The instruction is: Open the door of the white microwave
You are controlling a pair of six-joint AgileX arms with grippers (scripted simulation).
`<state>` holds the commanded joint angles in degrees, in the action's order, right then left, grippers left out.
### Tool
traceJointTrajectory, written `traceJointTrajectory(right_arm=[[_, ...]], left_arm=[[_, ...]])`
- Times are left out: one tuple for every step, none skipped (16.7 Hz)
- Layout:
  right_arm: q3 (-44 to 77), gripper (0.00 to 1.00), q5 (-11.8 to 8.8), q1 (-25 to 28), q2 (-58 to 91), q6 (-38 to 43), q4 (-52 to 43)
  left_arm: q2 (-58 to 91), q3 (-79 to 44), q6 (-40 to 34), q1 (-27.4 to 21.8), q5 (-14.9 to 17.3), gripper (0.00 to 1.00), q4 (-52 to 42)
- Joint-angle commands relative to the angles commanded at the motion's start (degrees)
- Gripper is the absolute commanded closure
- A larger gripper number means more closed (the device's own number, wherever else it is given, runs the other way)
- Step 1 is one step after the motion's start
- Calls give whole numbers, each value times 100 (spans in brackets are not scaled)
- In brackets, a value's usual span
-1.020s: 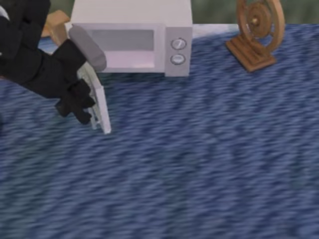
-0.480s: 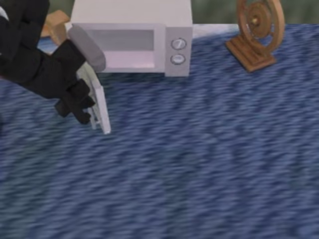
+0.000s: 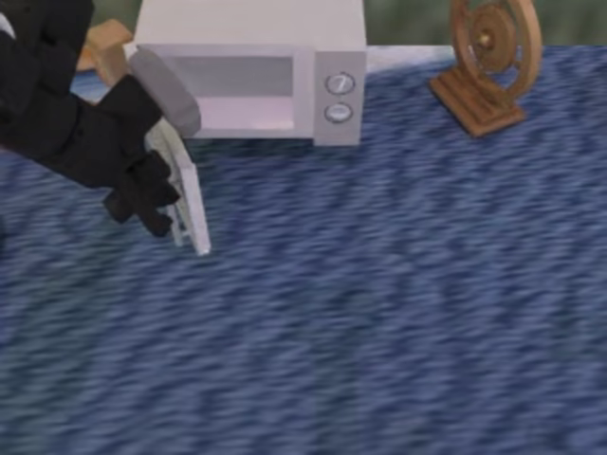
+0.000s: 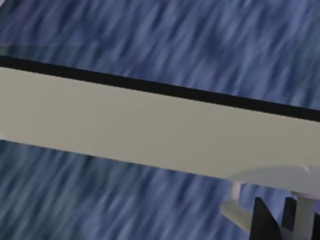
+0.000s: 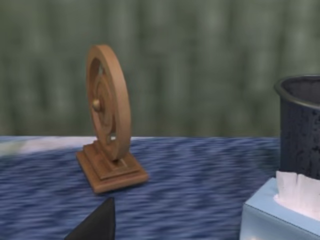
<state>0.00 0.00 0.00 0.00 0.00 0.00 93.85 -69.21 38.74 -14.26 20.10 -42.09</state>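
Observation:
The white microwave (image 3: 251,24) stands at the back of the table, left of centre, with two silver knobs (image 3: 339,98) on its right strip. Its pale interior (image 3: 237,95) is exposed. The door (image 3: 193,204) is swung out toward the front on its left hinge and shows edge-on from above. In the left wrist view the door (image 4: 150,130) is a broad pale band. My left gripper (image 3: 163,218) is at the door's outer end, shut on its handle (image 4: 237,215). My right gripper (image 5: 102,225) is outside the top view and faces the back right of the table.
A wooden wheel ornament (image 3: 488,57) on a stepped base stands at the back right. The right wrist view also shows a dark bin (image 5: 302,125) and a pale blue tissue box (image 5: 280,212). A wooden object (image 3: 104,47) sits behind my left arm.

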Motion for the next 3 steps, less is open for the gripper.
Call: traceJointTrajectory(right_arm=[[0, 0, 0, 0, 0, 0, 0], [0, 0, 0, 0, 0, 0, 0], [0, 0, 0, 0, 0, 0, 0]], left_arm=[[0, 0, 0, 0, 0, 100, 0], [0, 0, 0, 0, 0, 100, 0], [0, 0, 0, 0, 0, 100, 0]])
